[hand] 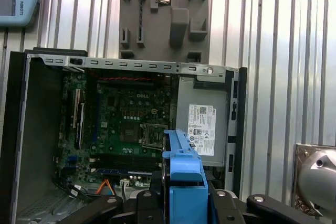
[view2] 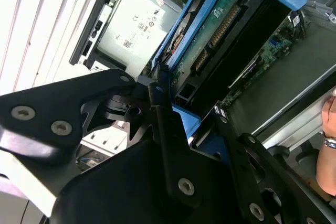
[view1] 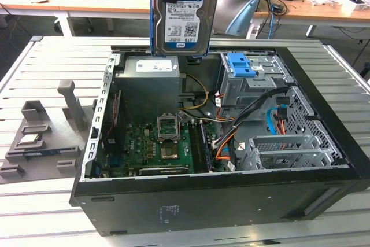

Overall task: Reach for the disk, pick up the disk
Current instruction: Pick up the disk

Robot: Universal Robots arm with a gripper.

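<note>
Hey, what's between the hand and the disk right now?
Nothing lies between them. In the second wrist view the hand is clamped straight onto the disk, with no gap showing.

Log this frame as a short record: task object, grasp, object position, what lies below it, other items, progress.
task object: disk, label facing the exterior camera
grasp: end effector shut on the disk, at its blue bracket
position: upright, held in the air above the open computer case
below it: power supply inside the case
other items: grey parts tray beside the case, on the exterior view's left
progress: disk picked up, clear of the case
</note>
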